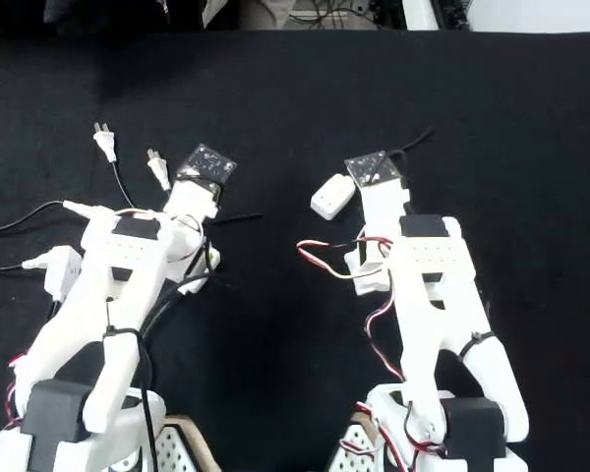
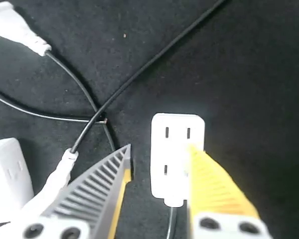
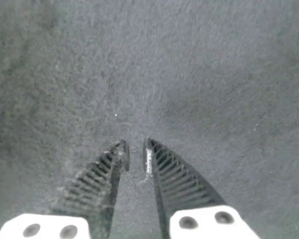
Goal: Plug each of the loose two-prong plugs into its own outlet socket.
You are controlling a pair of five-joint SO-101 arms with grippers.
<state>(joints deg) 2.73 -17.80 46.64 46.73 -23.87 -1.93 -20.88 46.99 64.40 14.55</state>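
My left gripper [image 2: 159, 149] is partly open and holds nothing. A white outlet [image 2: 175, 132] lies flat on the black table [image 2: 249, 74] between its two fingers. The yellow finger [image 2: 209, 184] hides one edge of the outlet, and I cannot tell if it touches. The grey finger [image 2: 97, 186] is just beside the other edge, with a strip of table between them. The outlet's slots face up and are empty. Thin black cords [image 2: 119, 92] cross each other on the table near the grey finger.

From the high view I see two loose plugs lying on the table by the far end of my left arm. The first plug [image 1: 103, 141] lies farther out. The second plug [image 1: 157, 169] lies just beside the arm's end. Both have their prongs pointing away from the arms. A side outlet [image 1: 62, 270] lies next to my left arm. A small outlet [image 1: 331, 196] lies just beside the far end of my right arm.

My right gripper [image 3: 135, 154] is almost pinched together, with a thin gap between the tips. Nothing is in it. It hangs over bare black table.
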